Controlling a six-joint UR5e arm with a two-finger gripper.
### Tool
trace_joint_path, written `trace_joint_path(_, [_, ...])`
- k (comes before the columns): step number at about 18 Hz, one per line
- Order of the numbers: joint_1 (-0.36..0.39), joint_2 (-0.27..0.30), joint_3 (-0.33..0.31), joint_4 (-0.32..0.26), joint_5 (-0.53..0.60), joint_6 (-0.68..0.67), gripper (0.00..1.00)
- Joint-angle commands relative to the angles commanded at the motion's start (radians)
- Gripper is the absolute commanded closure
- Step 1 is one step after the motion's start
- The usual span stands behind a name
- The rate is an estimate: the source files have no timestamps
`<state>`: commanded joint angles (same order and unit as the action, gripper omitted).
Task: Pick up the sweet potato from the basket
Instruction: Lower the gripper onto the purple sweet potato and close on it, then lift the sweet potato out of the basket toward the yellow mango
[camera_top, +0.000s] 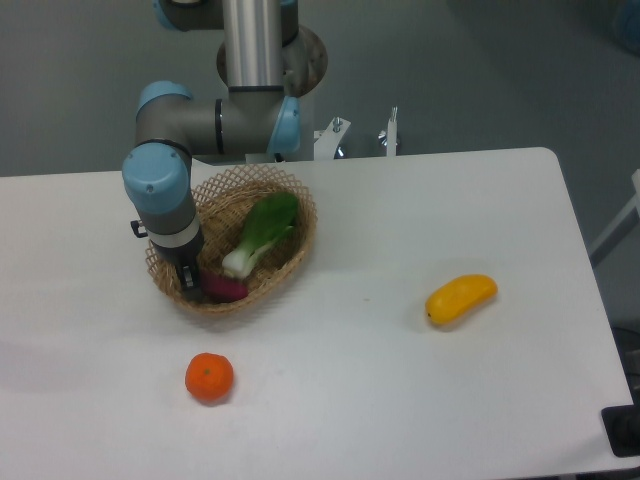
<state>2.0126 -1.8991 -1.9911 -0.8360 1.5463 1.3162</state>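
Orange (209, 377) sits nearest on the white tabletop (400, 380), round and bright, well apart from everything else. A bit farther back and off to the right side of the picture lies a yellow fruit (461, 298), long and smooth. Neither one matters for this job.

Behind the orange is the basket (295, 255), tan and woven, with a lacy edge. The sweet potato (226, 288) lies inside it, at the front part, down low against the weave. It is dark red-purple, and only part of it shows. So it has not been picked up yet. It looks like the job is at the grabbing step, and the lifting is all left to do.

The gripper (187, 280) is down inside the basket, right at the sweet potato's left end as the picture shows it. It seems to touch that end, or be just beside it. The fingers are dark and small here, so I cannot tell if they are apart or pinched together, or if they hold the sweet potato.

A green-and-white leafy vegetable (261, 232) lies in the basket too, just behind the sweet potato and close to it. The arm (160, 195) rises up behind the gripper toward the back of the tabletop.
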Motion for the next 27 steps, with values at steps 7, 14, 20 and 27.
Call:
trace_joint_path(7, [0.000,0.023,0.003,0.002,-0.006,0.000,0.61])
trace_joint_path(14, [0.006,0.061,0.008,-0.009,-0.015,0.002,0.63])
trace_joint_path(20, [0.026,0.132,0.026,-0.015,-0.018,-0.046,0.62])
trace_joint_path(27, [0.153,0.127,0.115,-0.020,-0.008,-0.046,0.62])
